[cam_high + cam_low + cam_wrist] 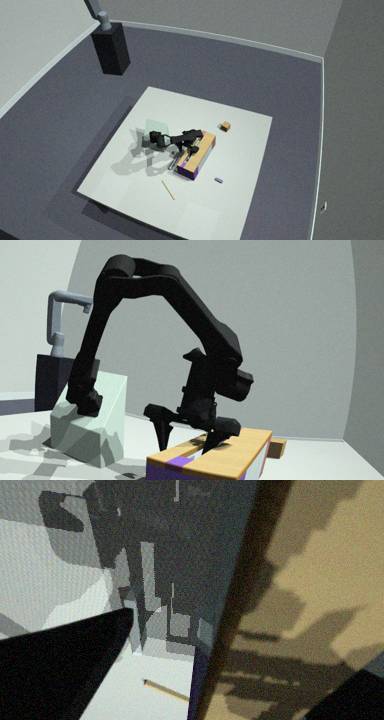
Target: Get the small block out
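The long box has a wooden top with a narrow slot, a purple end and a red end. It also shows in the wrist view. My gripper is open and empty at the box top. In the exterior view one finger is at the slot and the other is outside the box on the robot's side, so they stand on either side of the narrow wooden top strip. The small block on the shelf cannot be made out; top, arm and shadow hide the inside.
A wooden cube stands beyond the red end. A purple piece lies beyond the box. A thin yellow stick lies off the purple end. A grey rod lies beside the box. A pale green block stands by the arm's base.
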Controlling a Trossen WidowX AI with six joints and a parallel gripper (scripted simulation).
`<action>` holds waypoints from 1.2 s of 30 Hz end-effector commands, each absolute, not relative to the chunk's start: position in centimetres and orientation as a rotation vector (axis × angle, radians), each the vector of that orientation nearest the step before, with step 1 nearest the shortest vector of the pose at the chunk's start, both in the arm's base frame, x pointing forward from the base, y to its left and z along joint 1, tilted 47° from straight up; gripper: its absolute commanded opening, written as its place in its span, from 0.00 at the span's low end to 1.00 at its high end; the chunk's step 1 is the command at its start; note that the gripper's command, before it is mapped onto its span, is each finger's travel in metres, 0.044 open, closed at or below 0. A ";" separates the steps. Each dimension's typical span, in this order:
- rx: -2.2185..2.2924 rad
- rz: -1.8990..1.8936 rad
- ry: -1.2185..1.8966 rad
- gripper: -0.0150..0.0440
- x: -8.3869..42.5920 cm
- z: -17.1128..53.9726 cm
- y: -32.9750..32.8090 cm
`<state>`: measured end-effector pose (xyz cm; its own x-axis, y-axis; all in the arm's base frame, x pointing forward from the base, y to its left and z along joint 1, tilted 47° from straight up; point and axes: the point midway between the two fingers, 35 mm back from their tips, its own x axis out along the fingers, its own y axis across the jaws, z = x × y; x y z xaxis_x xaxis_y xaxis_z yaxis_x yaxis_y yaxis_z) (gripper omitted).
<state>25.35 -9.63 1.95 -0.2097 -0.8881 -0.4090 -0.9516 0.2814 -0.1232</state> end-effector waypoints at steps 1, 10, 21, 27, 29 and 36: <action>-1.662 0.213 2.162 0.93 25.1 2.4 -10.2; -1.662 0.213 2.163 0.93 24.7 3.4 -11.1; -1.663 0.213 2.164 0.93 24.2 4.7 -12.2; -1.663 0.212 2.164 0.93 23.9 5.4 -12.8; -1.663 0.212 2.164 0.93 23.8 5.6 -13.1; -1.664 0.212 2.165 0.93 23.6 6.4 -13.7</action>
